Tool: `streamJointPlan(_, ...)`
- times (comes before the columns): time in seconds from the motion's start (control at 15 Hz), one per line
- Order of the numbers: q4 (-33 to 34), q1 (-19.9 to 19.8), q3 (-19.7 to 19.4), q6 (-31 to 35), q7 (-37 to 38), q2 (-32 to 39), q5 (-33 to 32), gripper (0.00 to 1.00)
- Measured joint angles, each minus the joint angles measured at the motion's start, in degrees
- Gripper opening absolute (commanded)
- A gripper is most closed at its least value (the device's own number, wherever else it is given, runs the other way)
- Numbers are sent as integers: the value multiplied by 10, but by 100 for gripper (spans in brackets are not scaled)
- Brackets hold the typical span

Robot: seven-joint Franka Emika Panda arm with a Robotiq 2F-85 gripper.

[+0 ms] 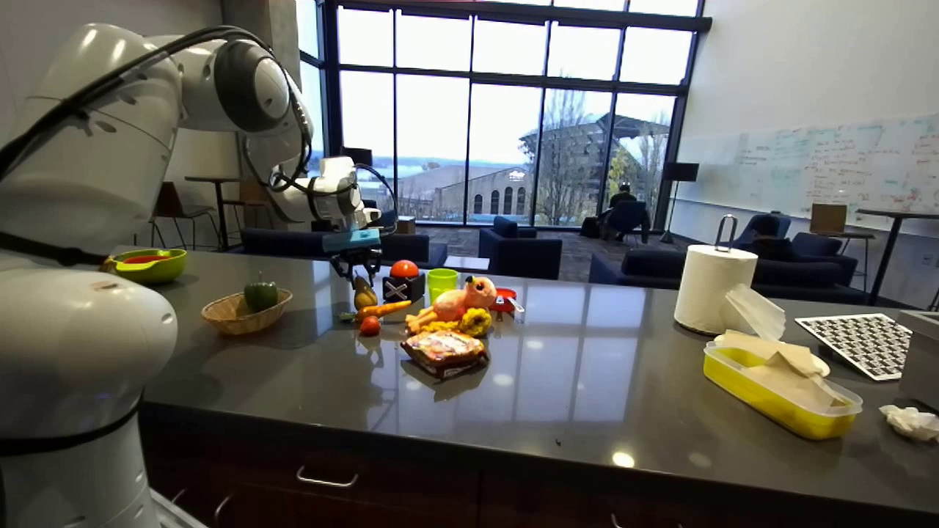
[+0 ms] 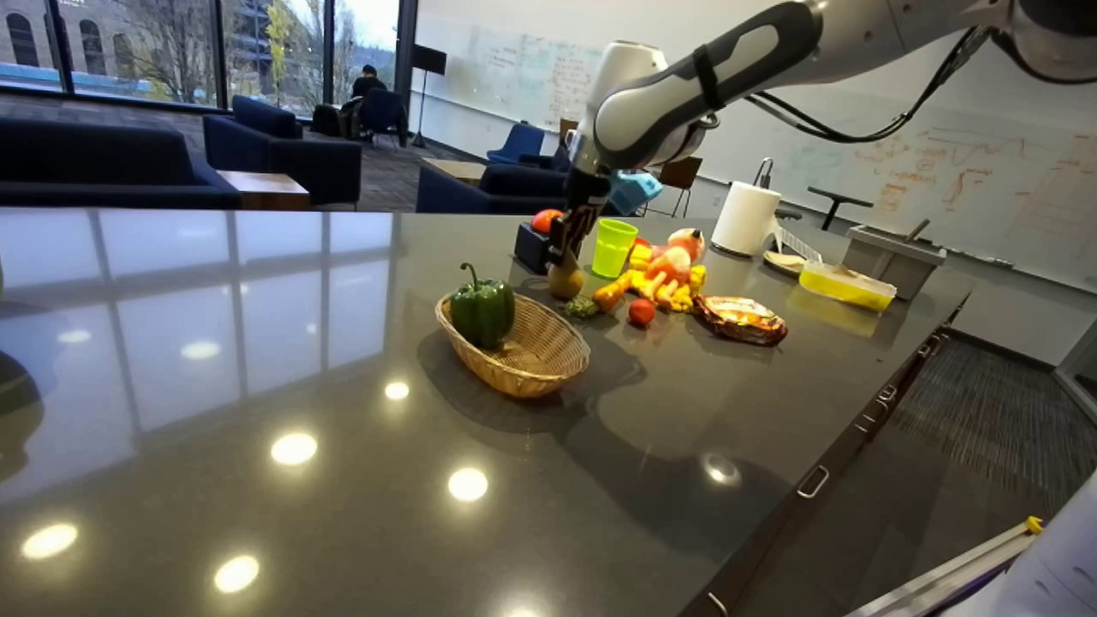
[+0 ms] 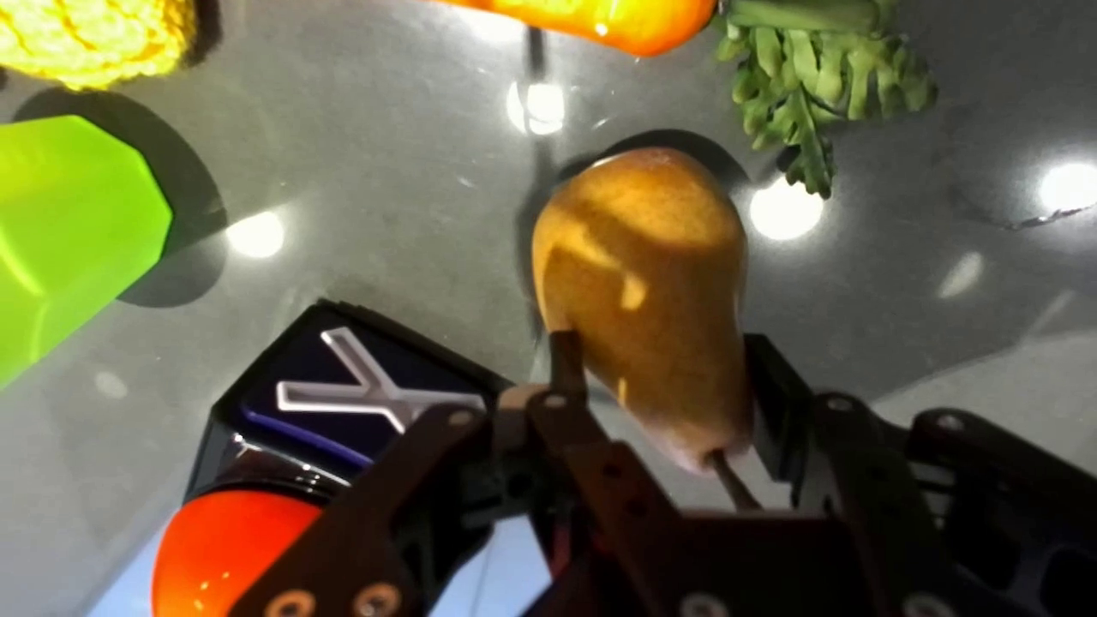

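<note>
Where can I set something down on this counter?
The counter is bare between the packet and paper towels, and between the basket and green bowl. Around the pear it's crowded, with end effector, carrot, cup and box close.

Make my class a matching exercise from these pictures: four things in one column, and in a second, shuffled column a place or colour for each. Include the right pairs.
Things
1. Pear
2. Pepper
3. Cup
4. Towel roll

Places and colours
A. lime green
B. inside the basket
C. white
D. between the fingers

Right pairs: 1-D, 2-B, 3-A, 4-C
</note>
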Motion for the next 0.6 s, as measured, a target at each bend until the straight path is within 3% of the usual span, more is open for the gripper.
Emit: streamJointPlan(0.6, -6, 2, 4, -9, 15, -17, 1, 22)
